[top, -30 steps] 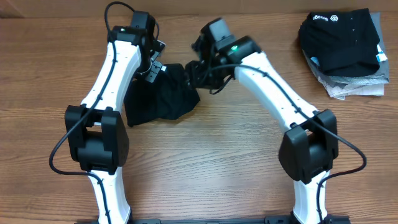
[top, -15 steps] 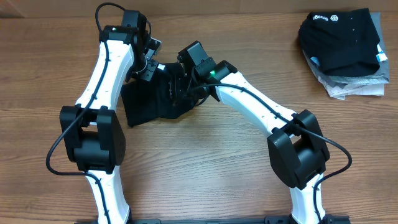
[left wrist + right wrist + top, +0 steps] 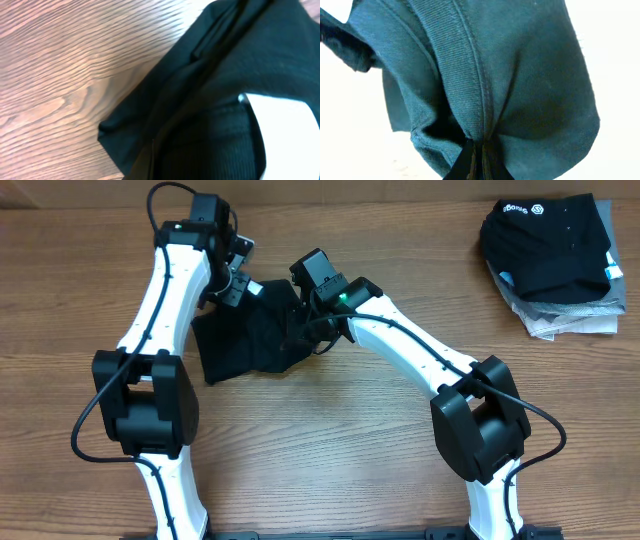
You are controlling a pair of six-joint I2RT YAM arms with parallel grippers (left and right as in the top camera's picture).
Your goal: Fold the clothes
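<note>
Moved since a second ago: right gripper (image 3: 300,320), swung to the left and down onto the black T-shirt (image 3: 245,345), closed from half open; left gripper (image 3: 233,278), shifted slightly farther away and to the left; cloth shifted slightly to the left.
Table (image 3: 330,450): brown wood grain, nearest part lying between the two arm bases.
Black T-shirt: crumpled on the table, left of centre, at middle depth; near part lying flat, the rest taken up between the two grippers.
Right gripper: fully closed, pinching a fold at the right side of the black T-shirt; in the wrist view a ribbed seam running straight down into the fingertips (image 3: 462,170).
Left gripper: fully closed, gripping the left far edge of the black T-shirt, just beside the white neck label (image 3: 282,125); own fingers hardly visible in the wrist view, only a dark shape at the bottom.
Pile of folded clothes (image 3: 570,315): far right corner, well apart from both arms; grey and white pieces below, folded black garment with white logo (image 3: 545,240) on top.
</note>
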